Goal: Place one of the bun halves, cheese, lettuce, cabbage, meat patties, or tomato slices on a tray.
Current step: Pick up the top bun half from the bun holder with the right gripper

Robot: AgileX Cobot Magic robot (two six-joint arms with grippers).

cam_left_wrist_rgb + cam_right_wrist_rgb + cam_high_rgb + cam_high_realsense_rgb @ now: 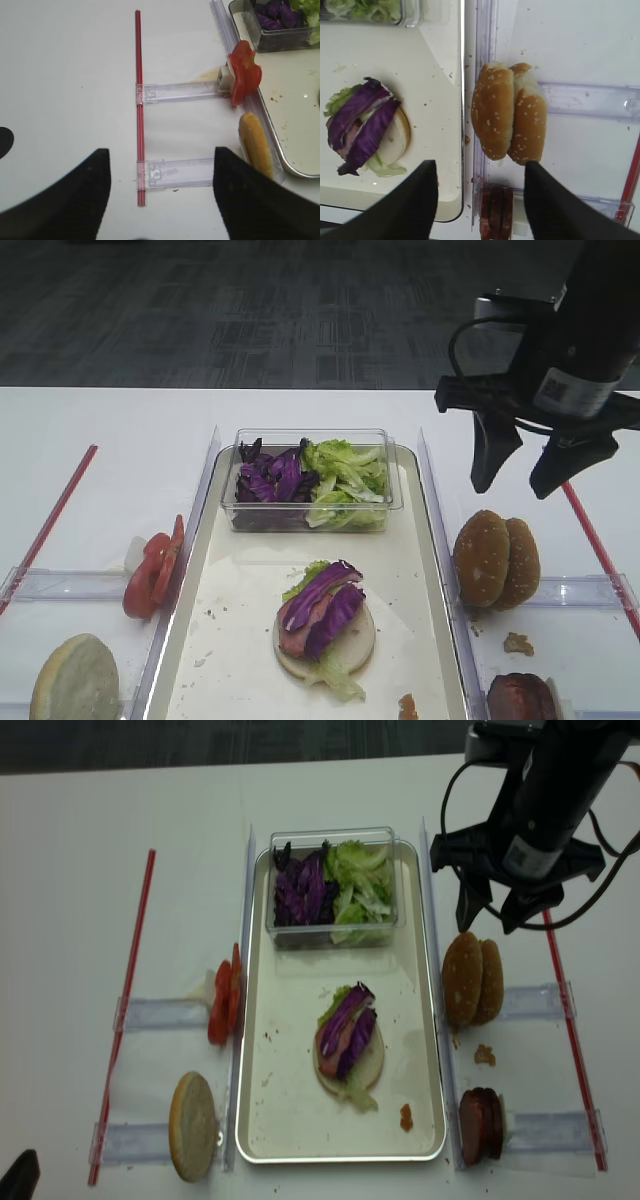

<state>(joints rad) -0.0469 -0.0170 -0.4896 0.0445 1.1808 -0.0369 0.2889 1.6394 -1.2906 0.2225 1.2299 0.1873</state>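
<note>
White bench (pixel 60 870), smooth, matte.
Red rod (pixel 125 1010) at 9 o'clock edge, clipped to clear plastic rails (pixel 160 1013).
Left fingers (pixel 157 200): black, wedge-shaped, partly spread, nothing between them; over bare bench by the rod.
Pale seedless bun half (pixel 193 1125), on edge, 7 o'clock.
Tomato slices (pixel 222 1005): thin red discs, upright, against tray's left rim.
Tray (pixel 300 1145): long, shallow, cream w/ silvery rim, crumbs on liner. Open room at 6 o'clock end.
Clear tub (pixel 332 885) at 12 o'clock: cabbage (pixel 300 890) purple shreds, lettuce (pixel 360 885) frilly green.
Mid-tray: pale bun base (pixel 368 1065) stacked w/ leaves.
Bun halves (pixel 472 980): seeded, domed, golden, on edge outside right rim, 3 o'clock.
Right fingers (pixel 505 910): black, partly apart, empty, above the buns.
Meat patties (pixel 480 1125): dark discs, 5 o'clock.
</note>
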